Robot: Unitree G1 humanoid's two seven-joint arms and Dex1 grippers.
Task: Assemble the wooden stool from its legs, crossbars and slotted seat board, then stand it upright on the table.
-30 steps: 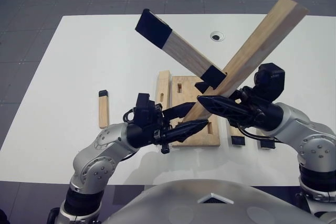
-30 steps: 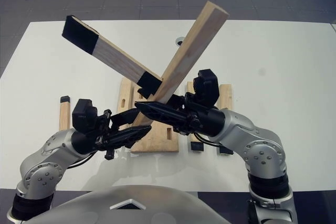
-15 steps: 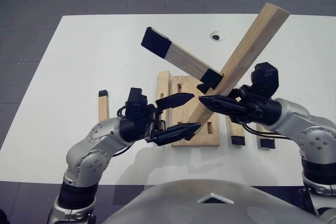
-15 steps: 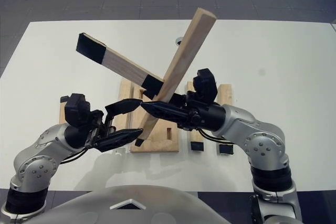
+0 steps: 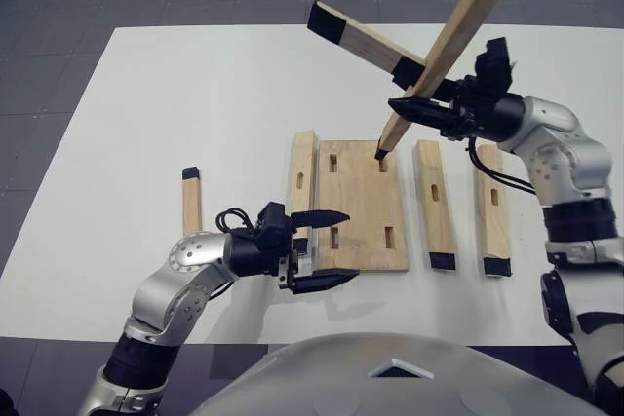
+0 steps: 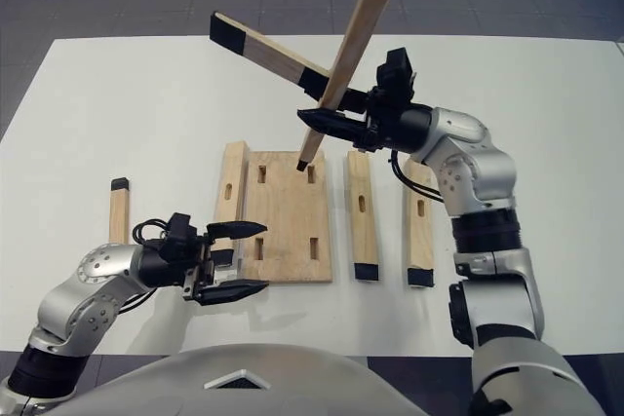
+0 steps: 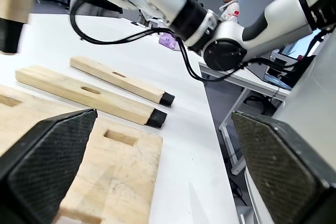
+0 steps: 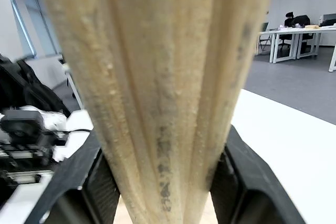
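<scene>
On the tabletop (image 5: pixel 146 114) the seat board (image 5: pixel 361 207) lay centred, one leg (image 5: pixel 303 177) just beside its left edge, a second leg (image 5: pixel 432 204) and third leg (image 5: pixel 490 209) to its right, a short crossbar (image 5: pixel 192 204) well left. Crossed pieces (image 5: pixel 458 21) hung above its far edge, in the right gripper (image 5: pixel 393 104) jaws.

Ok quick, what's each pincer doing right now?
Left pincer: open, holding nothing.
Right pincer: shut on the crossed wooden sticks.

left fingers (image 5: pixel 322 214) apart, right fingers (image 5: pixel 417 110) clamped

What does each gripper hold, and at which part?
Right gripper grips the crossed light wooden piece low on its longer bar; left gripper is open, empty.
</scene>
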